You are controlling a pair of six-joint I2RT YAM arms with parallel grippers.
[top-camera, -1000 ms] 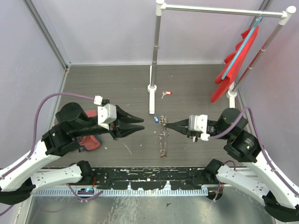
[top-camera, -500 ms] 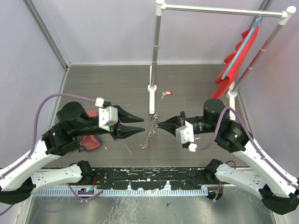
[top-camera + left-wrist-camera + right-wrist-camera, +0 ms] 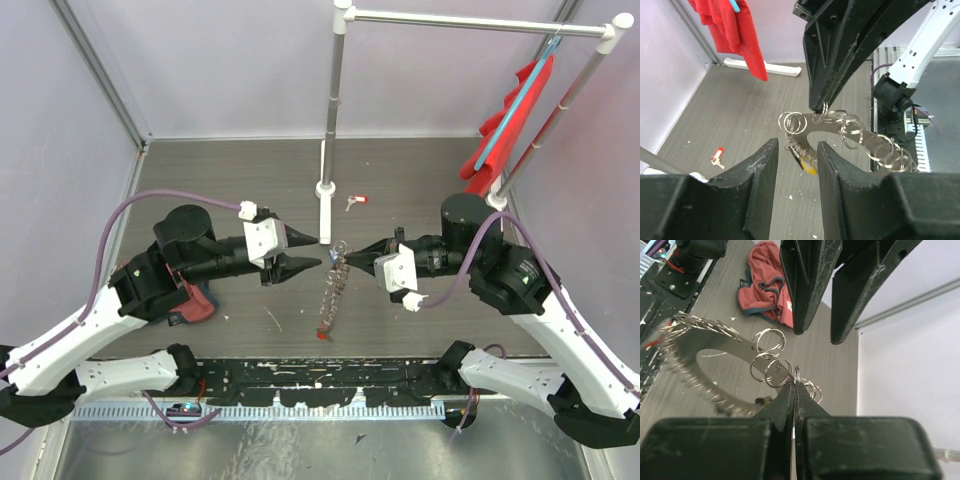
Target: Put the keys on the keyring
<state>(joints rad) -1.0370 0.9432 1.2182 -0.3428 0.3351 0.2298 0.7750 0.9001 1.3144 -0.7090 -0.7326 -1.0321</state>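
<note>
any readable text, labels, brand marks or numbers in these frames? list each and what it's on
No text can be read in any view.
On the keyring: bare metal, no markings visible.
On the loose red-tagged key: too small to tell.
On the left gripper and the right gripper: plain black, no print visible.

The top camera sits high behind both arm bases, looking down on the whole grey surface (image 3: 420, 180). Each wrist camera peers close along its own claw: the left faces the right claw (image 3: 817, 106), the right faces the left claw (image 3: 820, 336). All three share the keyring (image 3: 333, 290) between them.
</note>
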